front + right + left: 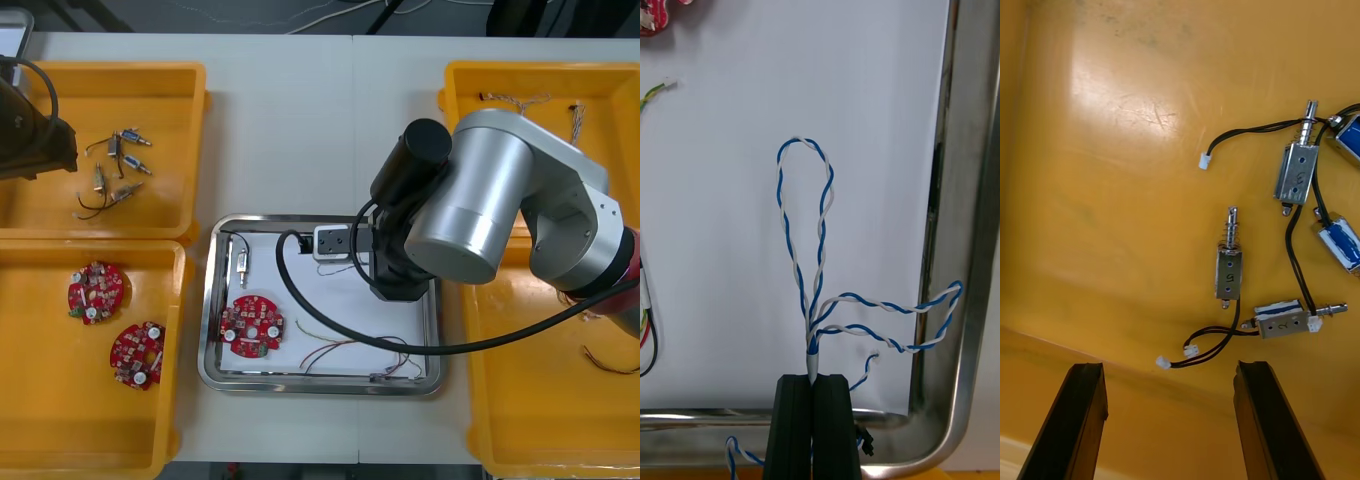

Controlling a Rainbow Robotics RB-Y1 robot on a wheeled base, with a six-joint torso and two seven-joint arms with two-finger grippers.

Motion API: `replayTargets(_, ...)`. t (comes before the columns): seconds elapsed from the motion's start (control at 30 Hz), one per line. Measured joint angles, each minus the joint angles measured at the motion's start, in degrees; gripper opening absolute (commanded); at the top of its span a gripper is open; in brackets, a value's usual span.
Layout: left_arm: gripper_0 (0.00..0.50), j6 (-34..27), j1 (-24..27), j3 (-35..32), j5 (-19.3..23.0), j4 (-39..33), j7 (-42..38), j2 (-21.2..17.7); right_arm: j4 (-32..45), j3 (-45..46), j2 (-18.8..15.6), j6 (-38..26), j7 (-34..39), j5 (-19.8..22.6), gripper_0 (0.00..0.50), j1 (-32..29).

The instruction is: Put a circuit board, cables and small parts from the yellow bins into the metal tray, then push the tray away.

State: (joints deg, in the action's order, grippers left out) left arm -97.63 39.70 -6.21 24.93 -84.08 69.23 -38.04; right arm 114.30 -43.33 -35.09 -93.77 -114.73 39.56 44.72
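The right end effector [812, 379] is over the right part of the metal tray [210, 340]. Its fingers are clenched on the middle of the twisted blue and white cable [820, 225]. The cable's loops fan out from the fingers over the tray's white floor. One loop reaches toward the shiny side wall, and a short strand shows beside the fingers at the rim. Whether the loops already rest on the floor cannot be told.

Farther left in the tray lie a round red circuit board [251, 326], a small metal part [241, 262] and a thin red and yellow cable [340, 352].

The step in hand looks like setting this cable down. To do it well, the right arm [480, 190] would do best to ease a little leftward, away from the wall, and sink low before letting go. That way the springy loops settle inside the tray and do not drape over the rim. A slow, straight lift afterwards should keep the fingers from dragging a strand out.

The left end effector [1169, 367] hangs released, fingers wide apart, over the far left yellow bin [170, 90] on the desk [300, 120]. The small metal parts [1229, 270] with black leads lie just beyond its fingertips.
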Motion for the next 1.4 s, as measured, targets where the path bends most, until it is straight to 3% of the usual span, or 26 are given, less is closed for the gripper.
replayTargets(0.2,0.500,1.7,0.3,0.1,-0.6,0.9,0.0,1.4,-2.0,-3.8,0.1,3.2,0.0,-1.5,0.000,0.0)
replayTargets(0.63,0.500,9.2,3.3,2.2,-4.1,10.6,3.3,3.4,-6.3,-7.2,0.5,9.4,-2.0,-3.4,0.000,0.0)
replayTargets(0.7,0.500,9.7,3.3,2.4,-4.7,11.1,5.4,3.7,-6.8,-7.4,0.5,9.9,-2.0,-3.5,0.073,0.0)
replayTargets(0.77,0.500,9.9,3.3,2.5,-5.3,11.2,7.2,4.2,-6.9,-7.4,0.5,9.9,-2.0,-3.6,0.329,0.0)
replayTargets(0.8,0.500,10.0,3.3,2.6,-5.5,11.3,7.6,4.5,-7.0,-7.4,0.6,9.9,-2.0,-3.6,0.403,0.0)
replayTargets(0.87,0.500,10.8,3.3,2.6,-5.8,11.7,7.6,5.0,-7.0,-7.4,0.6,10.3,-2.0,-3.9,0.466,0.0)
replayTargets(0.93,0.500,12.0,3.3,2.6,-6.1,12.5,7.6,5.4,-7.0,-7.4,0.6,10.8,-2.1,-3.9,0.500,0.0)
replayTargets(1.1,0.500,15.4,3.4,2.6,-6.9,15.4,7.6,6.5,-7.0,-7.4,0.6,10.9,-2.9,-3.8,0.500,0.0)
replayTargets(1.4,0.500,15.7,3.4,2.6,-7.0,17.3,7.6,6.8,-7.0,-7.4,0.6,10.9,-3.2,-2.6,0.500,0.0)
